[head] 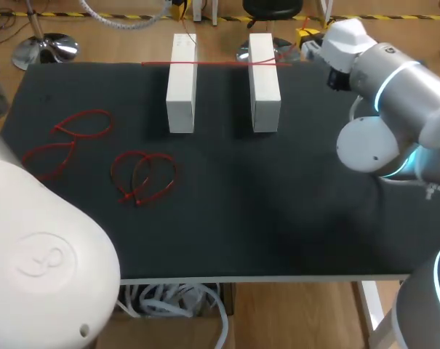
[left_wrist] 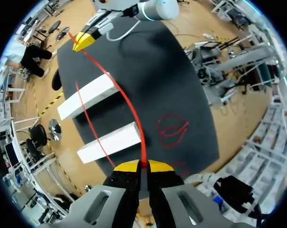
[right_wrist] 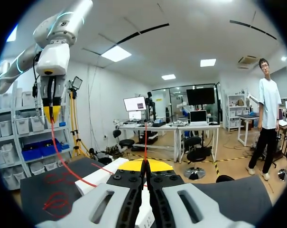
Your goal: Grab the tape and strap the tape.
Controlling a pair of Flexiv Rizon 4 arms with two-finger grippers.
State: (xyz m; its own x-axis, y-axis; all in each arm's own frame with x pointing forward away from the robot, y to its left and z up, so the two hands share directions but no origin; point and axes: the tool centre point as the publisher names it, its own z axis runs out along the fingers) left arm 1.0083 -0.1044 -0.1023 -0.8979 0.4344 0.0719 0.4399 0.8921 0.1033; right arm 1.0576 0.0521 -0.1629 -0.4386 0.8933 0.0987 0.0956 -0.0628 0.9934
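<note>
A thin red tape [left_wrist: 129, 102] arcs between my two grippers, above two white blocks [left_wrist: 88, 95] [left_wrist: 110, 142]. My left gripper [left_wrist: 143, 165] is shut on one end, high over the table to the blocks' left; its tips show at the top edge of the head view. At the far right corner, the right gripper [left_wrist: 84, 42] pinches the other end. In the right wrist view its jaws [right_wrist: 145, 164] are closed on the tape, with a short piece standing up ahead of them. The left gripper [right_wrist: 51, 111] hangs above, tape [right_wrist: 62, 156] curving down from it. A red line [head: 220, 63] crosses the blocks' far ends.
The two blocks [head: 182, 83] [head: 264, 81] stand parallel at the back of the black table [head: 278, 218]. Several closed red tape loops [head: 81, 127] [head: 143, 174] lie on its left part. My right arm [head: 380, 80] hangs over the right edge, my left arm [head: 38, 254] over the near left corner.
</note>
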